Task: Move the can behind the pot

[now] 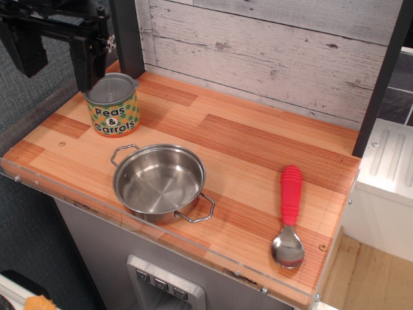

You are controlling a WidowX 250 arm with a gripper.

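Gripper [90, 61] sits at upper left, black, up and to the left of the can [113, 106]; whether its fingers are apart or closed cannot be told from this angle. Can stands upright on the wooden counter [258, 139], near the back left corner, label "Peas & Carrots" facing forward. Pot [159, 183] rests nearer the front edge, apart from the can, empty. Red-handled spoon [290, 216] lies far right, bowl toward the front.
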